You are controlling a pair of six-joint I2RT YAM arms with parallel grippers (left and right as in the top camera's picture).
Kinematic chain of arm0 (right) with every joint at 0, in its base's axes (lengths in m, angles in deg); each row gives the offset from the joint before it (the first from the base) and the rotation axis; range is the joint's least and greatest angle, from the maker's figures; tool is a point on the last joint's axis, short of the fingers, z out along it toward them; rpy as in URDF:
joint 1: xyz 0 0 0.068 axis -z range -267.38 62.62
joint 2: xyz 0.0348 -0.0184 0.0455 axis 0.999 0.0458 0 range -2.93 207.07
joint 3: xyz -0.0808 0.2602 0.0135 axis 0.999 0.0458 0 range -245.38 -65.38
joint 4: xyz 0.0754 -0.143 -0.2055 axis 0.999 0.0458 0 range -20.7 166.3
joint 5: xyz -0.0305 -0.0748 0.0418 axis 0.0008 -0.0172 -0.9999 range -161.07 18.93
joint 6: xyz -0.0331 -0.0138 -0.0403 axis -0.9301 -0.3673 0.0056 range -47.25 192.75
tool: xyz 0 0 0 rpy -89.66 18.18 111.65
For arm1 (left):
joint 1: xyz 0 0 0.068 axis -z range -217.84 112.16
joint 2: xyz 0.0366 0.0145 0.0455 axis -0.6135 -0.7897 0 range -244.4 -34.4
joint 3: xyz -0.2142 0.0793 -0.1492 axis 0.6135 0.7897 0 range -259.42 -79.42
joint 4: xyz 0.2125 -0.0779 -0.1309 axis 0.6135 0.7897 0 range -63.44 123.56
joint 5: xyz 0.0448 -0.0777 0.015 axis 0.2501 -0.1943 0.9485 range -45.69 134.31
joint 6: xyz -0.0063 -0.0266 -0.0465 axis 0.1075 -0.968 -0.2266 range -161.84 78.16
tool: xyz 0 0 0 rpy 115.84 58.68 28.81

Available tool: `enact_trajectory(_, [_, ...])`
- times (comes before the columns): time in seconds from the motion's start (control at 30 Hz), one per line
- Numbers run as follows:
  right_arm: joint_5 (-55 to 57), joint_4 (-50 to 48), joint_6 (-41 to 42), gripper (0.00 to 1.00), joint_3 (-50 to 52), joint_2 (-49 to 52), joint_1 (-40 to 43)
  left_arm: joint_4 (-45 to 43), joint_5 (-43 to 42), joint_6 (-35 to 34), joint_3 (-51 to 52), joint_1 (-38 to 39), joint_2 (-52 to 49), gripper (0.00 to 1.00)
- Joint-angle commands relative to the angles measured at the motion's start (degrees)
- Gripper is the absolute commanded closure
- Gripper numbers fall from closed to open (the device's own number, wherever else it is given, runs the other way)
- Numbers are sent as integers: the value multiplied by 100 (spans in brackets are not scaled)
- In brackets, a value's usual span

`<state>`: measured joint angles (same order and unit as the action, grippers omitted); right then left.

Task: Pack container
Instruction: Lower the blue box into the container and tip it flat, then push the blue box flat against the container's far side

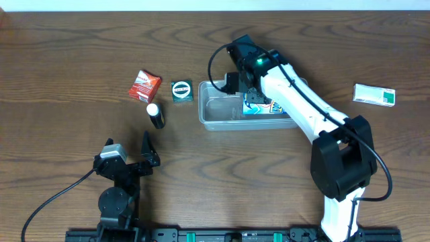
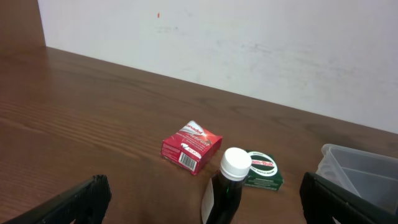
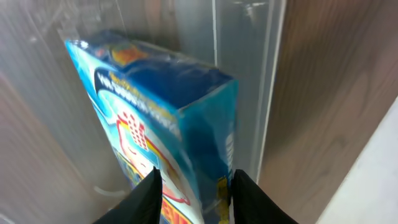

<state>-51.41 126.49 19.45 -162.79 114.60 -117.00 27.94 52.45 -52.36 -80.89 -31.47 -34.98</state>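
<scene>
Right now your right gripper [image 3: 196, 194] is opening to let go of a blue box [image 3: 161, 124]. In the right wrist view its two black fingers [image 3: 146, 198] are parting at the box's sides near one end. You are releasing the box inside the container [image 1: 213, 115], the clear tub that sits on the wooden table [image 1: 67, 54] near the middle of the overhead view. From above, the box sits in the right half of the tub, partly hidden under your white arm [image 1: 302, 111]. Through the wrist camera, the tub's see-through wall runs just beside the box's long edge. The box looks tilted rather than flat, but you cannot tell whether its lower edge touches the floor of the tub.

Your left gripper [image 1: 127, 143] sits near the front left of the table, well apart from the tub, with its jaws spread wide and nothing between them. Its camera looks at a dark bottle [image 2: 225, 190] with a white cap [image 2: 236, 163], standing upright. Behind the bottle, a red box [image 2: 191, 145] lies to the left and a green box [image 2: 263, 170] with a round label lies to the right, near the tub's left end. A white-and-green box [image 1: 374, 95] lies alone at the far right of the table.
</scene>
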Motion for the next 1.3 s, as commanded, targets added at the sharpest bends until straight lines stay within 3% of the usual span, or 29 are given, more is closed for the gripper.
enact_trajectory(0.0, [-363, 107, 1429, 62, -9, -225, -70, 199, 133, -11, 125, -35, 28, 2])
enact_trajectory(0.13, [-839, 369, 2662, 40, -9, -225, -28, 201, 133, -9, 125, -35, 28, 2])
enact_trajectory(0.23, [-1005, 562, 3307, 32, -9, -225, -9, 201, 133, -9, 125, -35, 28, 2])
enact_trajectory(0.7, [-1008, 566, 4026, 29, -72, -361, 208, 201, 133, -9, 125, -35, 28, 2])
enact_trajectory(0.9, [-1285, 614, 4900, 34, -345, -809, 409, 201, 133, -9, 125, -35, 28, 2])
enact_trajectory(1.27, [-1814, 984, 5823, 63, -181, -1255, 525, 201, 133, -9, 125, -35, 28, 2])
